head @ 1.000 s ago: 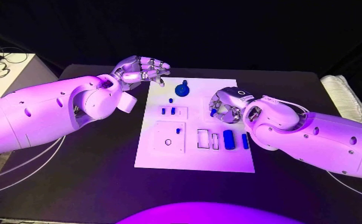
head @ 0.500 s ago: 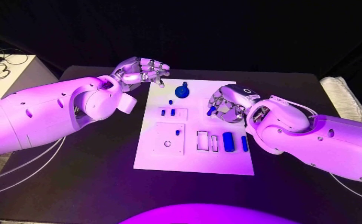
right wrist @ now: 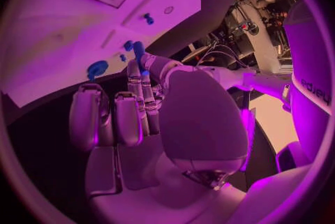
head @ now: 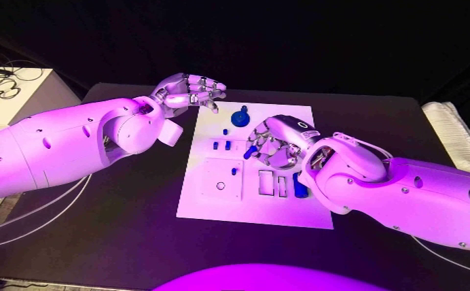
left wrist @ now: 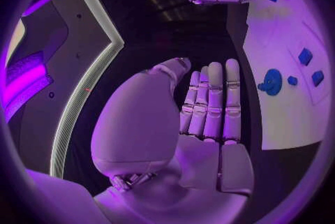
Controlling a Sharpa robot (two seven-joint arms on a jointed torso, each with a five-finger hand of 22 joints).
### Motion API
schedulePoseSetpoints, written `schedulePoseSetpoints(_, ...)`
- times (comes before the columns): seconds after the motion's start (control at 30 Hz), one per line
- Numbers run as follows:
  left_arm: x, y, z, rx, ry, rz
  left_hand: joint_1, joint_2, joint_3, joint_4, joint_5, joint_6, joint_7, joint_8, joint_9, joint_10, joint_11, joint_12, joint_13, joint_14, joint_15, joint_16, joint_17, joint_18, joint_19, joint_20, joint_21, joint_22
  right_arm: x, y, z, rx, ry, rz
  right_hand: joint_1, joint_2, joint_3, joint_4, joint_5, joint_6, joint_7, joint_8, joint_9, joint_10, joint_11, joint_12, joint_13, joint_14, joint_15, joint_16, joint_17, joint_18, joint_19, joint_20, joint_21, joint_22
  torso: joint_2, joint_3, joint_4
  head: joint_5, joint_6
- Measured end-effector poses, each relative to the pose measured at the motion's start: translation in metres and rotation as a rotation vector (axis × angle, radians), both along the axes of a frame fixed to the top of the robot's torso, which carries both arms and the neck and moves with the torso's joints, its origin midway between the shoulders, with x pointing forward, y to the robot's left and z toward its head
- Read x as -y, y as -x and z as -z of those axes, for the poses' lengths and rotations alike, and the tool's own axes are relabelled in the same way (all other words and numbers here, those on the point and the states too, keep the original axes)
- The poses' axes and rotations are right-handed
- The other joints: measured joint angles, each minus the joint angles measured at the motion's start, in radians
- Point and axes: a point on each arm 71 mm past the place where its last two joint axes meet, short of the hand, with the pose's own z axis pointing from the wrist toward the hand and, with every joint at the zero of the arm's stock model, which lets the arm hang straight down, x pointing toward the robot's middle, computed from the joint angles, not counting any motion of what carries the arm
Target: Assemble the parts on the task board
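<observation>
A long blue part is pinched by the right hand above the task board; the left hand, fingers pressed together and holding nothing, is held beside the board's far-left corner

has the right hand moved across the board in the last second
Yes. The right hand has moved from the task board's right edge toward its middle, holding a blue part.
</observation>
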Motion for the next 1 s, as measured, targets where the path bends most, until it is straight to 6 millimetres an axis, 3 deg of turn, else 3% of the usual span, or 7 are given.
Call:
schedulePoseSetpoints(0.27, 0.003, 0.0, 0.0, -0.001, 0.002, 0.006, 0.0, 0.0, 0.0, 0.0, 0.0, 0.0, 0.0, 0.0, 0.0, 0.0, 0.0, 0.0, 0.0, 0.0, 0.0, 0.0, 0.0, 0.0, 0.0, 0.0, 0.0, 0.0, -0.034, 0.017, 0.014, -0.042, -0.029, -0.08, -0.003, -0.003, 0.003, -0.003, 0.0, -0.001, 0.001, 0.0, 0.0, 0.001, 0.001, 0.0, 0.0, 0.0, 0.0, 0.0, -0.002, 0.0, 0.0, 0.0, 0.0, 0.0, 0.001, 0.0, 0.0015, 0.011, -0.005)
schedulePoseSetpoints(0.5, 0.004, 0.0, 0.001, -0.002, 0.003, 0.007, 0.0, 0.0, 0.0, 0.0, 0.0, 0.0, 0.0, 0.0, 0.0, 0.0, 0.0, 0.0, 0.0, 0.0, 0.0, 0.0, 0.0, 0.0, 0.0, 0.0, 0.0, 0.0, -0.05, 0.026, 0.027, -0.065, -0.035, -0.117, -0.003, -0.003, 0.006, -0.006, -0.001, -0.001, 0.002, -0.001, 0.0, 0.0, 0.001, -0.001, 0.0, 0.0, 0.0, 0.0, -0.002, 0.0, 0.0, 0.0, 0.0, 0.0, 0.002, -0.0003, 0.0017, 0.025, -0.014)
schedulePoseSetpoints(1.0, 0.004, 0.0, 0.002, -0.004, 0.004, 0.008, 0.0, 0.0, 0.0, 0.0, 0.0, 0.0, 0.0, 0.0, 0.0, 0.0, 0.0, 0.0, 0.0, 0.0, 0.0, 0.0, 0.001, 0.0, 0.0, 0.0, 0.0, 0.0, -0.06, 0.027, 0.043, -0.059, 0.027, -0.146, -0.009, -0.004, 0.01, -0.01, -0.001, -0.005, 0.005, -0.006, 0.007, 0.001, 0.002, -0.01, 0.001, 0.0, 0.0, 0.0, -0.002, 0.0, 0.0, 0.0, 0.0, 0.0, 0.002, 0.0, -0.0001, 0.033, -0.025)
